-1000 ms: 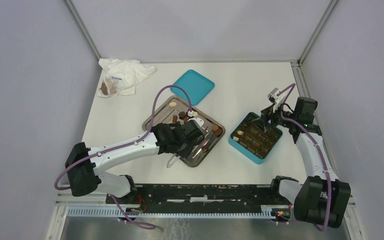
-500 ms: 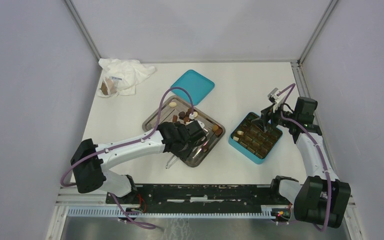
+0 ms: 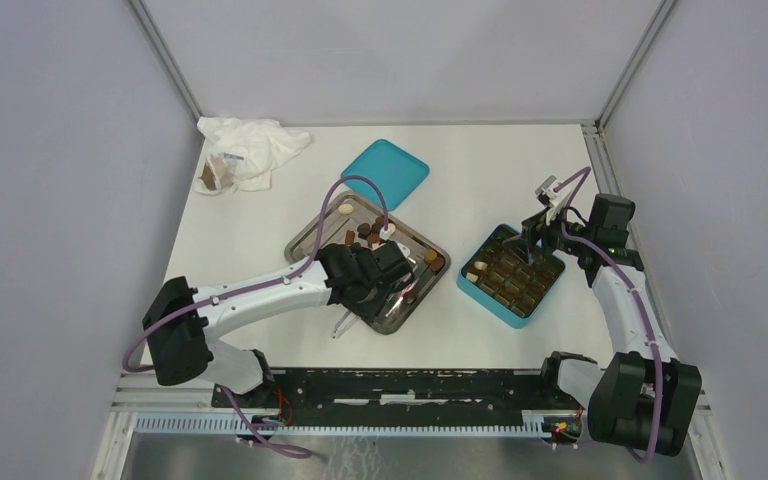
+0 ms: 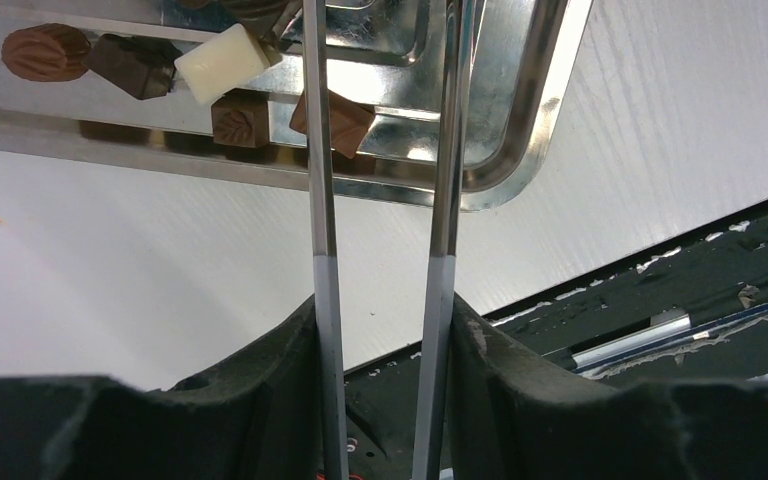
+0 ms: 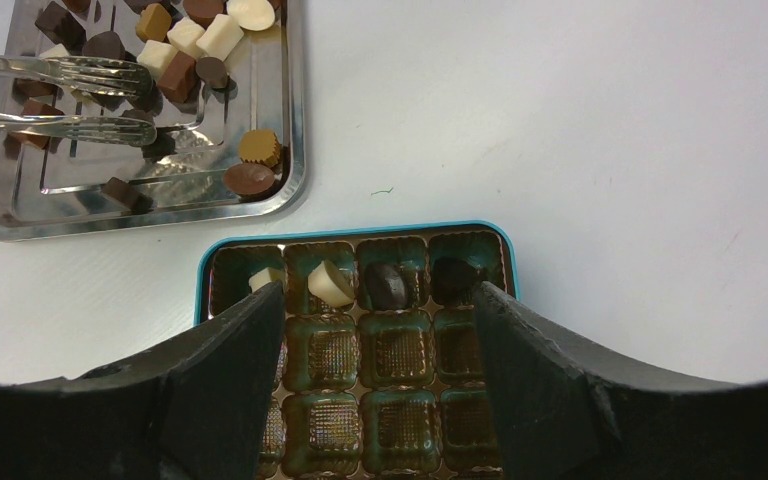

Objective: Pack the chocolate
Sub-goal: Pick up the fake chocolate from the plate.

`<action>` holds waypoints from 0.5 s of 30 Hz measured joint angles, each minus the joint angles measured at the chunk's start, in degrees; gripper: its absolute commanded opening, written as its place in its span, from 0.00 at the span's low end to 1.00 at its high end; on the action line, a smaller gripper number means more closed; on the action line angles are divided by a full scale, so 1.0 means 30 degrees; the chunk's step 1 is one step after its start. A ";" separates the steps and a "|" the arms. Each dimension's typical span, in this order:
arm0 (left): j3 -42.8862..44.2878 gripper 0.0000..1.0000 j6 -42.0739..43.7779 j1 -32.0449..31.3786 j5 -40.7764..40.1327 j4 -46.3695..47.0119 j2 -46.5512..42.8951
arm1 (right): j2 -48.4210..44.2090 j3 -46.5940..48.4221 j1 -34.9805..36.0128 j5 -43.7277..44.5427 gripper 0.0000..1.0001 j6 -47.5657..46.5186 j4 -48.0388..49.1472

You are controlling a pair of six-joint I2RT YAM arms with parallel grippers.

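Note:
Chocolate [image 3: 364, 232] lies as small dark, light brown and white pieces on a steel tray [image 3: 305, 245]. My left gripper [image 3: 375, 275] hovers over the tray's near side, shut on metal tongs [image 4: 322, 200]. Both tong arms run between its fingers [image 4: 385, 320]. The tong tips [image 5: 110, 100] stand apart among the pieces on the tray [image 5: 295, 120]. A white cube [image 4: 219, 63] and brown pieces [image 4: 332, 115] lie just past the arms. My right gripper [image 5: 380, 340] is open above the teal box [image 5: 360, 235], whose far row holds white [image 5: 330, 283] and dark [image 5: 390, 285] pieces.
The teal box [image 3: 511, 275] sits to the right of the tray, and its teal lid [image 3: 385, 172] lies behind the tray. A crumpled white bag [image 3: 250, 148] lies at the back left. The table's black front rail [image 4: 660, 300] runs close below the tray.
My left arm has shifted slightly forward and to the right over the tray with the tongs. The right arm has not moved.

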 measured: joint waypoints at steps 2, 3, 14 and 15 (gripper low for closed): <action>0.0000 0.49 0.0007 0.0000 0.0022 0.0000 0.0000 | 0.0000 0.0000 0.0000 0.0000 0.75 0.0000 0.0000; 0.0000 0.49 0.0000 0.0000 0.0036 0.0007 0.0000 | 0.0000 0.0000 0.0000 0.0000 0.75 0.0000 0.0000; 0.0000 0.49 0.0007 0.0124 0.0408 0.0058 0.0430 | 0.0000 0.0000 0.0000 0.0000 0.75 0.0000 0.0000; 0.0000 0.49 0.0007 0.0168 0.0415 0.0066 0.0444 | 0.0000 0.0000 0.0000 0.0000 0.75 0.0000 0.0000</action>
